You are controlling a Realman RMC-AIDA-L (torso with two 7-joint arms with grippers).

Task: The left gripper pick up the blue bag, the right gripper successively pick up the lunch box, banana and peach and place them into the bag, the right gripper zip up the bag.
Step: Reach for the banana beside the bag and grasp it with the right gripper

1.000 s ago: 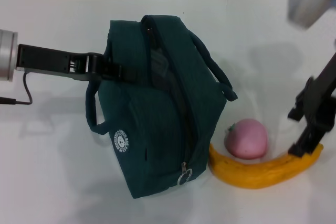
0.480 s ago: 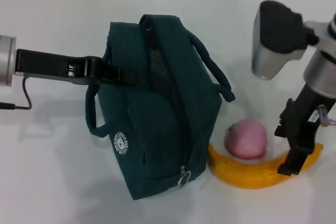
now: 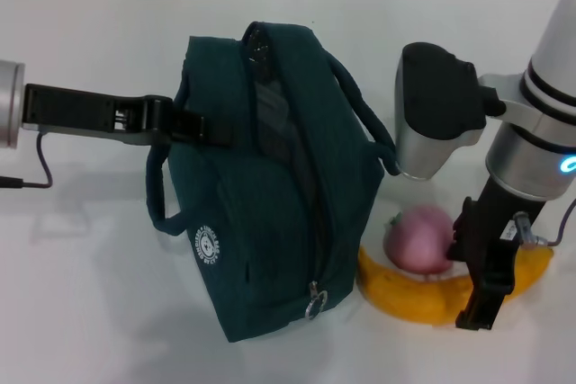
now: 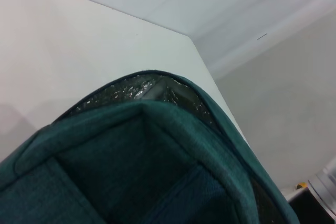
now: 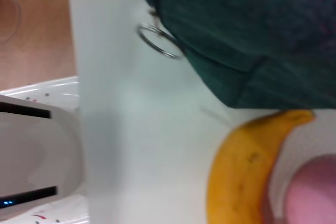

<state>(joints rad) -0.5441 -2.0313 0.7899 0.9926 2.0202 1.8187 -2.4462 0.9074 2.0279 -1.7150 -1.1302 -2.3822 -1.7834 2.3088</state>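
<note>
The blue bag (image 3: pixel 261 222) stands mid-table with its top unzipped, showing silver lining (image 4: pixel 142 87). My left gripper (image 3: pixel 184 123) is shut on the bag's left side by the handle and holds it up. The yellow banana (image 3: pixel 414 299) lies at the bag's right foot, and the pink peach (image 3: pixel 416 236) sits just behind it. My right gripper (image 3: pixel 466 285) is open and low over the banana's right half, its fingers either side of it. The right wrist view shows the banana (image 5: pixel 236 177), the peach (image 5: pixel 315 192) and the bag (image 5: pixel 252 24). The lunch box is out of view.
The bag's zipper pull ring (image 3: pixel 315 299) hangs at its near bottom corner and also shows in the right wrist view (image 5: pixel 160 40). The white table (image 3: pixel 90 294) stretches left and in front of the bag. A cable (image 3: pixel 36 164) trails from my left arm.
My right arm has swung in from the right and moved down-left along the banana, now closer to the peach. The bag and my left gripper have not moved.
</note>
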